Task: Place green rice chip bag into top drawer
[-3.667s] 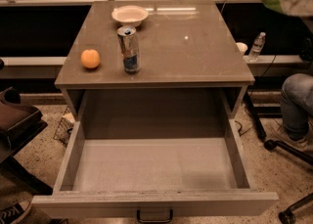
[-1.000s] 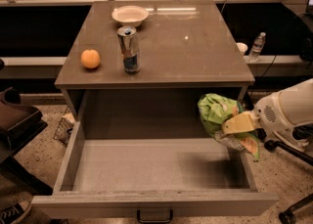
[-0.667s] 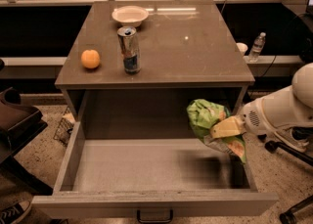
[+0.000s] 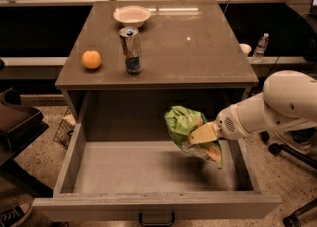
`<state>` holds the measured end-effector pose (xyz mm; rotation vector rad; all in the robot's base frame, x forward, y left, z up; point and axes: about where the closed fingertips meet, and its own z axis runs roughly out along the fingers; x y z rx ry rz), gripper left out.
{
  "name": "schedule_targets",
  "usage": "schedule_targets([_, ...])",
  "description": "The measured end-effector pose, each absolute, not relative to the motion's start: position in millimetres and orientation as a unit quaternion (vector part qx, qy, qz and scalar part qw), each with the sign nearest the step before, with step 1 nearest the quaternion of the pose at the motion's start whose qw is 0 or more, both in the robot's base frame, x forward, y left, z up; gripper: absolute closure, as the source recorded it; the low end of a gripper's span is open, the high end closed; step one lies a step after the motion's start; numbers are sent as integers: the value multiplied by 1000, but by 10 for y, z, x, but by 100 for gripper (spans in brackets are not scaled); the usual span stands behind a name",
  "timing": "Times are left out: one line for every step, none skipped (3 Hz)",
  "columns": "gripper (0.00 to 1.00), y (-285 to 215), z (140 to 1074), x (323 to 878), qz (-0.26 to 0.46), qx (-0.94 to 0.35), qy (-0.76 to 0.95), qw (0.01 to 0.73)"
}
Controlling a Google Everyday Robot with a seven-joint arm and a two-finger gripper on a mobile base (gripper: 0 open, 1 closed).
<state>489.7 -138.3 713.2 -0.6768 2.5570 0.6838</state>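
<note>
The green rice chip bag (image 4: 182,123) is crinkled and hangs in the air over the right part of the open top drawer (image 4: 148,167). My gripper (image 4: 200,135) reaches in from the right on a white arm and is shut on the bag's right side. The bag is above the drawer floor and does not touch it. Its lower end with tan chip pictures hangs down by the drawer's right wall. The drawer is pulled fully out, with a dark handle (image 4: 156,219) at the front.
On the cabinet top (image 4: 198,47) stand a can (image 4: 131,50), an orange (image 4: 91,59) and a white bowl (image 4: 132,16). A water bottle (image 4: 260,46) stands on the ledge at the right. A dark chair (image 4: 15,122) is at the left, chair legs at the right.
My arm came in from the upper right and carried the bag down and leftward, further over the drawer. The bag now hangs nearer the drawer's middle.
</note>
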Motion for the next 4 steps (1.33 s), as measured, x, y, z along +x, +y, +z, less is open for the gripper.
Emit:
schedule_targets([100, -1061, 7047, 4910, 259, -266, 909, 188])
schedule_targets([77, -1029, 7058, 4907, 259, -270, 908, 188])
schedule_targets([55, -1019, 7067, 4904, 259, -271, 908, 188])
schedule_targets([31, -1008, 7078, 4899, 259, -272, 907, 189])
